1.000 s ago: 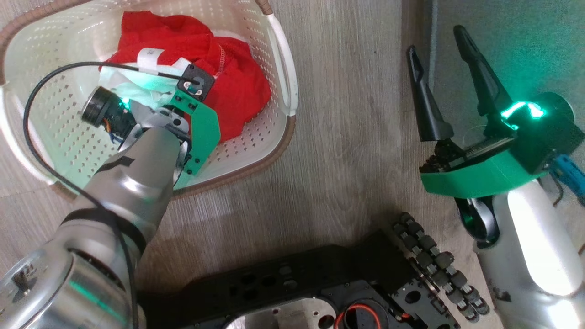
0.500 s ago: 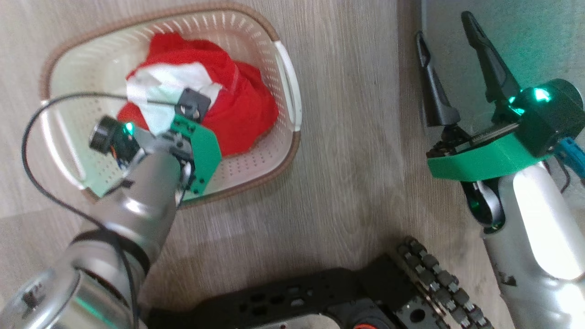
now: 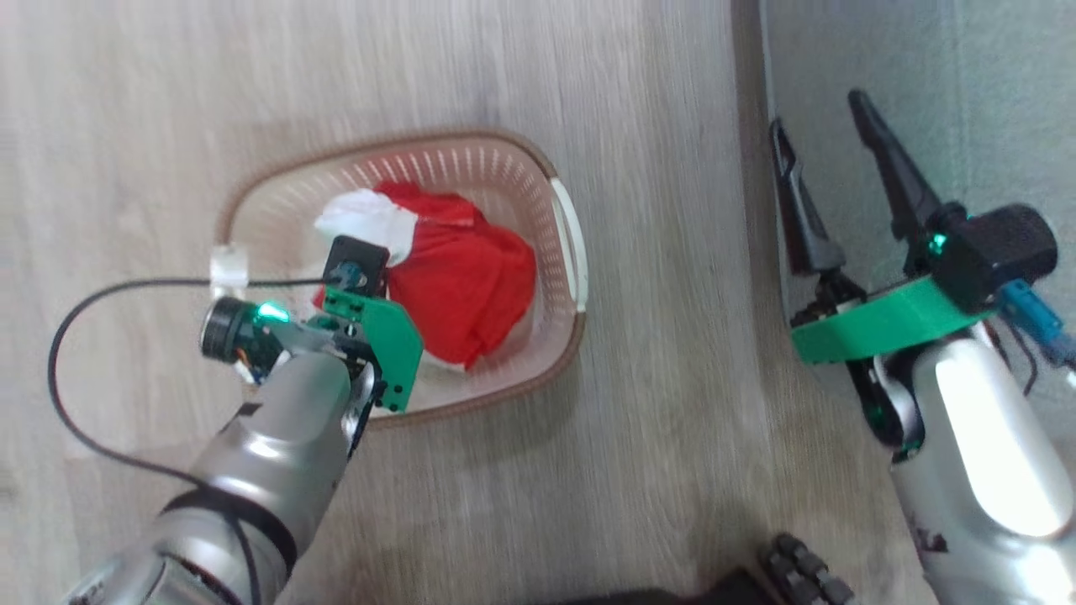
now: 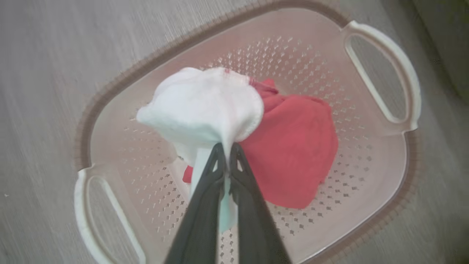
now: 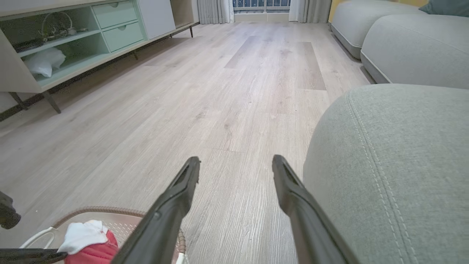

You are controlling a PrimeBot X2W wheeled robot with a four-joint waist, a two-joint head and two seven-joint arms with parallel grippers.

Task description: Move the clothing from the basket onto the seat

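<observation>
Pale wood floor (image 3: 656,168) carries basket (image 3: 504,172) (cream, brown rim), seat (image 3: 967,84) beside.

Red & white clothing (image 4: 293,154) bunched at centre of cream perforated basket (image 4: 146,62) w/ brown rim, white part raised; grey-green seat (image 5: 395,165) apart from basket.

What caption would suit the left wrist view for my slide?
Left gripper shut on the white part of the clothing, over the basket.

Legible text, brands, numbers, signs: none. Surfaces checked: basket (image 4: 304,51) walls and handles, clothing (image 4: 293,146), seat (image 5: 395,165), cabinet drawers (image 5: 121,36). No readable marking on any.
</observation>
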